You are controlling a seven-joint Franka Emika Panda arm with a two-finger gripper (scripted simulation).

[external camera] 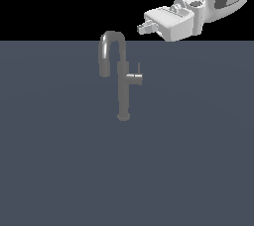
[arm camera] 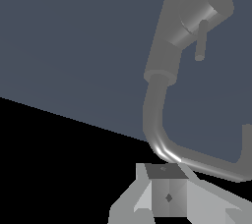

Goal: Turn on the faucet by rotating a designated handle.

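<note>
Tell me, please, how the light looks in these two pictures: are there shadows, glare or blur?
Exterior view: flat, even light; the faucet casts no visible shadow on the grey surface, and the background is plain black. Wrist view: a bright glare streak sits on the bend of the spout; the handle is shaded darker on one side. Both views are sharp, without blur.

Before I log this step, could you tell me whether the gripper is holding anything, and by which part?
Nothing is held. The gripper hangs in the air, apart from the faucet and its handle.
</note>
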